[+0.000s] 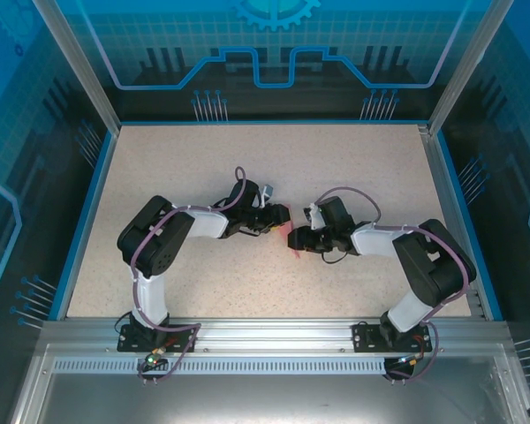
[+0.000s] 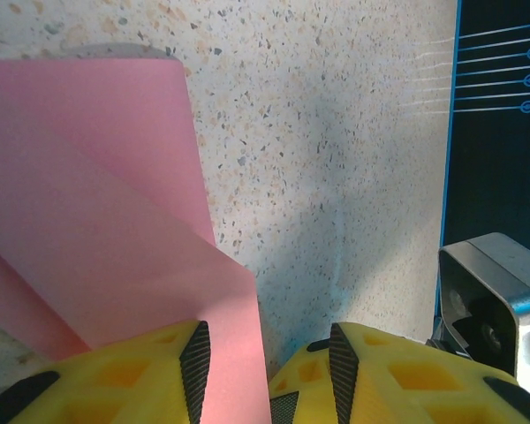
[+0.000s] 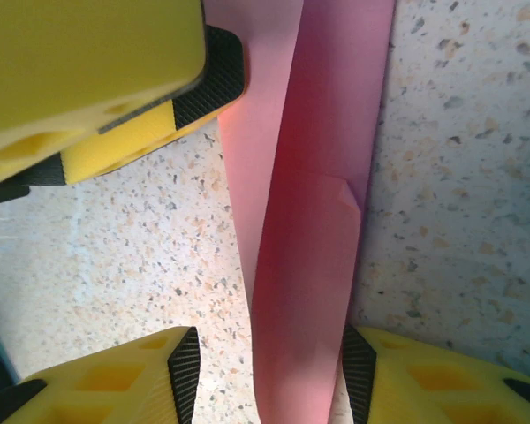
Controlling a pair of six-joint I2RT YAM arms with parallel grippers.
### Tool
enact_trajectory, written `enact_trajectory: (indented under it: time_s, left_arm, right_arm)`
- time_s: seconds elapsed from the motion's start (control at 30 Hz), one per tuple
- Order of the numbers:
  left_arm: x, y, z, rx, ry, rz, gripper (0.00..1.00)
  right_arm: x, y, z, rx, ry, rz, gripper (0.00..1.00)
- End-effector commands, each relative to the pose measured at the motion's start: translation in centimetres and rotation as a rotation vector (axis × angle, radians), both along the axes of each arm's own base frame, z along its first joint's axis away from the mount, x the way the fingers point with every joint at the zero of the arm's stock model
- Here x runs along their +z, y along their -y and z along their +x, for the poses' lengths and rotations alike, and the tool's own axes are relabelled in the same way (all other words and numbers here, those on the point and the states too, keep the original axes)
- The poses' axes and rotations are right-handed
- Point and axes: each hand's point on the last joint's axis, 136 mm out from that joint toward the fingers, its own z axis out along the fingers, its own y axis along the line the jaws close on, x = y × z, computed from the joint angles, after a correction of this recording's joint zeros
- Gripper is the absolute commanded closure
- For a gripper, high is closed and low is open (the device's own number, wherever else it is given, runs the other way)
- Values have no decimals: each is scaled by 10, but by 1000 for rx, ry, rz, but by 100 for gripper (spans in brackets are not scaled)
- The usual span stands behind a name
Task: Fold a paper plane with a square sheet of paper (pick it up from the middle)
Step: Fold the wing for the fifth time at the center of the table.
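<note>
Partly folded square sheet of paper (image 1: 284, 223) at the centre of the table (image 1: 185, 159), its long axis running straight out from the right gripper (image 3: 269, 367), whose parted jaws straddle it; the left gripper (image 2: 267, 358), likewise parted, takes one edge.

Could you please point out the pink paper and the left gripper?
pink paper (image 2: 97, 194): left wrist view, on its flat upper face.
left gripper (image 2: 267, 367): left wrist view, midway between its fingertips.
</note>
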Motion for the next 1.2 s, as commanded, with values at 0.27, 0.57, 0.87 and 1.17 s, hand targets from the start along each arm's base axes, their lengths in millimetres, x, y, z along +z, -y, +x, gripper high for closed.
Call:
enact_trajectory:
  time_s: [0.27,0.57,0.87,1.17]
  left_arm:
    - [-2,4,3,-17,10,11,57]
    - [-2,4,4,-11,6,13,57]
    - [-4,2,5,-1,-10,8,57]
    - [-10,-1,6,11,-26,18,58]
  right_arm:
    - [-6,-4,-1,77,41,-167,53]
    - [-5,-6,-1,98,76,-242,53]
    - [-11,-7,1,104,72,-278,56]
    - [-15,-5,0,88,55,-270,65]
